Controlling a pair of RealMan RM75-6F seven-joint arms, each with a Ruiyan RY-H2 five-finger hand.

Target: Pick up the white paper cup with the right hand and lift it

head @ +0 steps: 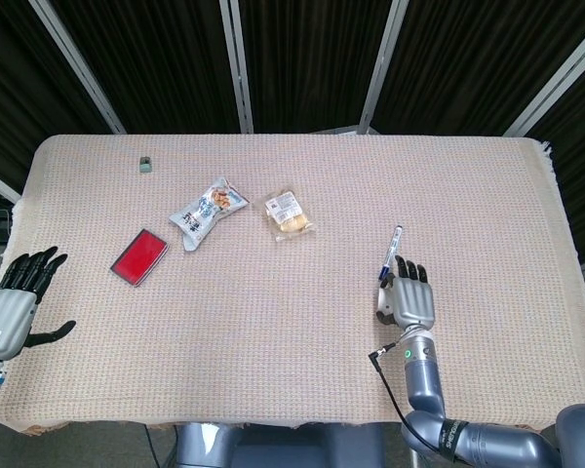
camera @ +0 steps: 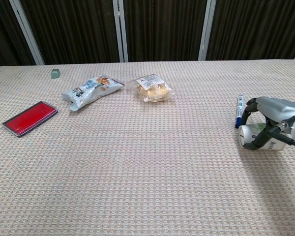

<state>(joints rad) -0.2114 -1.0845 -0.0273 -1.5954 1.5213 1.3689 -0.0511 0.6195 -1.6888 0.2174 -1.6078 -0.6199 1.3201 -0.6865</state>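
Observation:
The white paper cup (camera: 248,135) lies on its side on the woven table cloth at the right, its mouth turned left. My right hand (camera: 276,117) is draped over it, with the thumb against the near side and the fingers curled down the far side. From the head view the hand (head: 408,298) covers nearly all of the cup (head: 379,303), and only its left rim shows. The cup still rests on the table. My left hand (head: 15,302) hangs off the table's left edge, fingers spread and holding nothing.
A blue pen (camera: 239,110) lies just behind the cup, close to my right fingers. Further left are a bread packet (camera: 153,88), a snack bag (camera: 91,90), a red flat case (camera: 29,117) and a small grey eraser (camera: 55,73).

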